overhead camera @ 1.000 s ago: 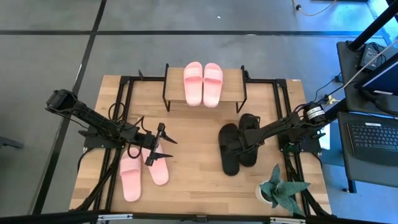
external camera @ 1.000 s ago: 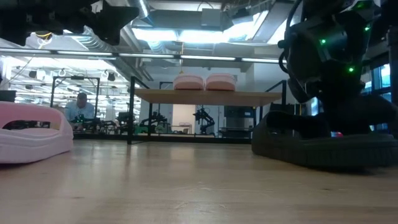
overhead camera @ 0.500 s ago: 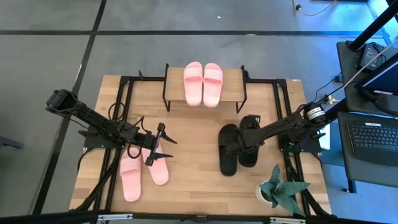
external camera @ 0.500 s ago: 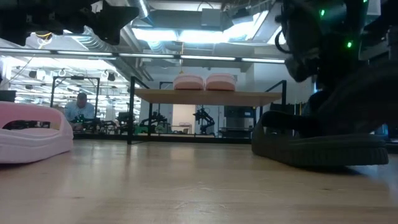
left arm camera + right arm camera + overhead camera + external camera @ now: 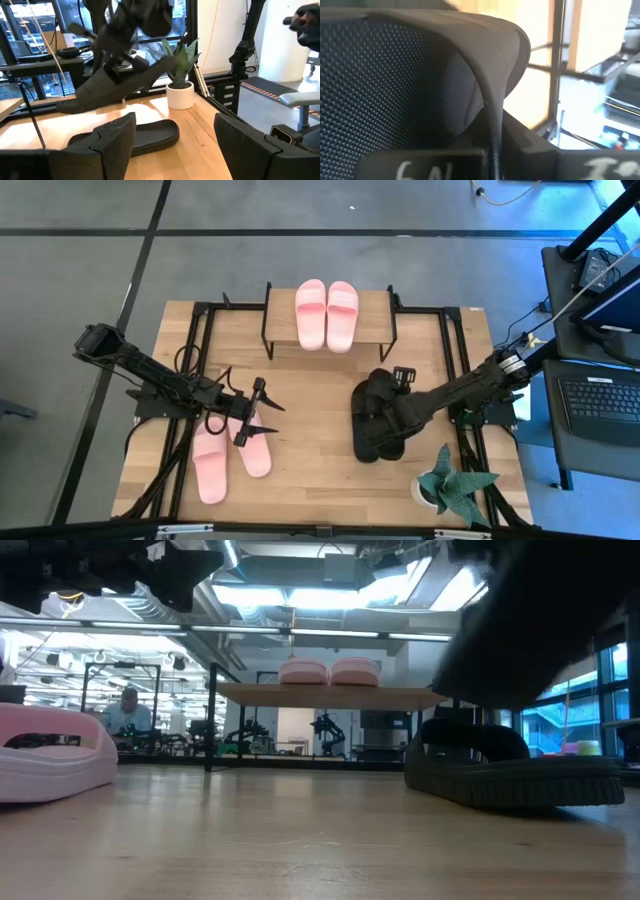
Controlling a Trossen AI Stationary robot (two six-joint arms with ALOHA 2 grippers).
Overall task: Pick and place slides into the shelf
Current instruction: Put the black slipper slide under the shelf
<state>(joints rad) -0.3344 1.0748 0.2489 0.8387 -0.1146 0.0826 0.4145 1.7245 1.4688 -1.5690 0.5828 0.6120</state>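
- Left arm stretched from the table's left edge toward the middle, left gripper (image 5: 258, 408) with fingers spread wide and holding nothing, poised high above the two pink slides (image 5: 228, 453) lying on the tabletop (image 5: 310, 470); unchanged from a second ago.
- Shelf (image 5: 375, 315) at the far middle of the table, with a pink pair (image 5: 326, 313) side by side on its wooden top board, as before.
- Right arm reaching in from the right edge, bent low, right gripper (image 5: 385, 405) clamped on the strap of one black slide (image 5: 380, 402), raised off the wood and tilted; second black slide (image 5: 368, 438) flat on the table right below it.
- Potted plant (image 5: 445, 480) near the front right corner.
- From the left wrist camera: lifted black slide (image 5: 122, 77) hanging at a slant under the right arm, clear of the resting black slide (image 5: 132, 136), plant pot (image 5: 180, 94) behind; wide gap between the left fingers (image 5: 115, 145) plain here.
- From table height: resting black slide (image 5: 515, 770) flat on the wood, dark lifted mass above it, a pink slide (image 5: 55, 750) at the left, a person (image 5: 125, 710) seated far behind.
- From the right wrist camera: dark mesh strap (image 5: 420, 75) filling much of the picture.
- A second ago both black slides lay side by side with the gripper closing down on one; now that one is up in the air.
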